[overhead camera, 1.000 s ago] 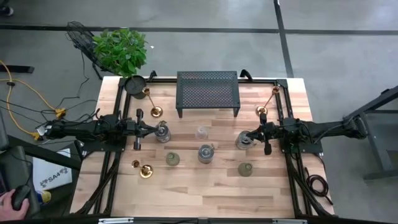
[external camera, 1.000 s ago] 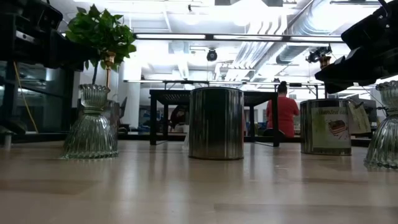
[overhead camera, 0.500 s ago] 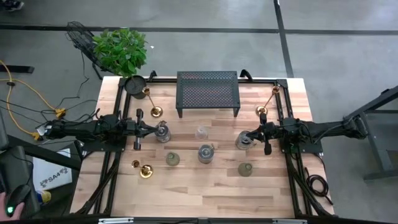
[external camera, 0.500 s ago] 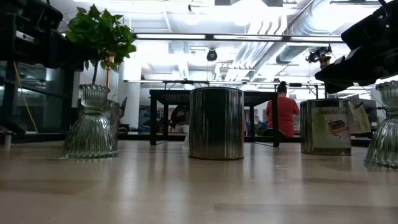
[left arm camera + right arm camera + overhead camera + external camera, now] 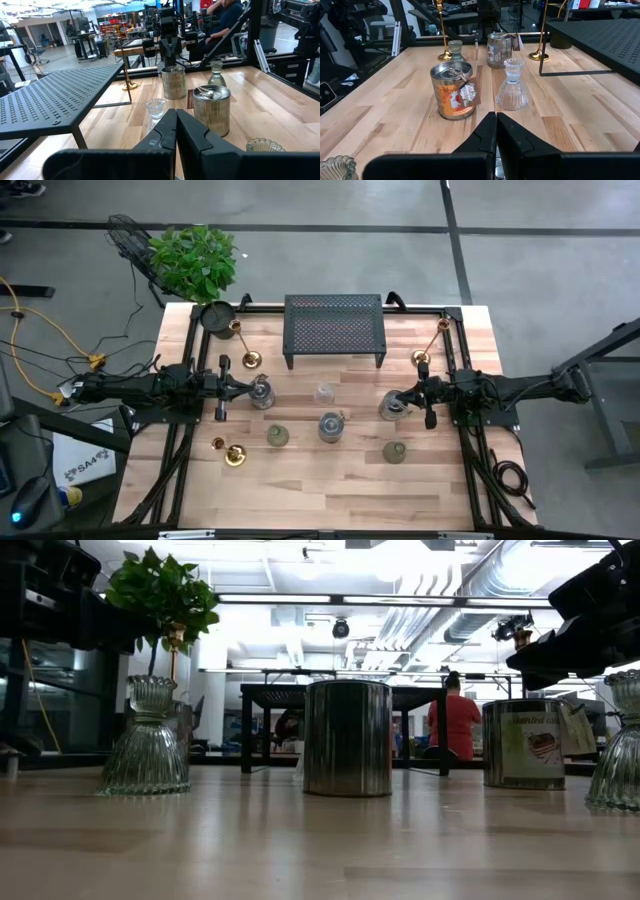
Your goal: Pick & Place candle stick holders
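Two claws hover low over the wooden bench, facing each other across its middle, and in each wrist view the fingers are pressed together with nothing between them. Left claw sits just beside a silvery tin cup; right claw sits just beside another tin cup. Between the claws stand a clear ribbed glass holder and a third tin cup, with greenish glass cups nearer the front edge. One gold candlestick stands left of the black mesh rack, one by the right rear corner, and a third stands at front left.
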You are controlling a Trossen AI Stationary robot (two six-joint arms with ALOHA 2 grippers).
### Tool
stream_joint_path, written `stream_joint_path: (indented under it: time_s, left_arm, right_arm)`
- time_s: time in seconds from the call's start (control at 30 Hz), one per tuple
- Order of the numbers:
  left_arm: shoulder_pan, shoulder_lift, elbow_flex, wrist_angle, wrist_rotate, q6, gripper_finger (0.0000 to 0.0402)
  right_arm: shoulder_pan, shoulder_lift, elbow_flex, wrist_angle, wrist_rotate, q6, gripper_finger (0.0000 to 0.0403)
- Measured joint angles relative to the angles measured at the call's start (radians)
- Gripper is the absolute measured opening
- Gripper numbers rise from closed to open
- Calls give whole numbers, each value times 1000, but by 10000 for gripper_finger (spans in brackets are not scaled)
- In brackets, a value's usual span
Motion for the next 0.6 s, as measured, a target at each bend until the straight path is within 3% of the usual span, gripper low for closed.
stream_joint_path:
  time_s: [0.43,0.6]
  left_arm:
    - [0,0,0,0,0,0,0]
    - [0,0,0,0,0,0,0]
  right_arm:
    - [0,0,0,0,1,0,3]
    - [0,0,0,7,86,-1,3]
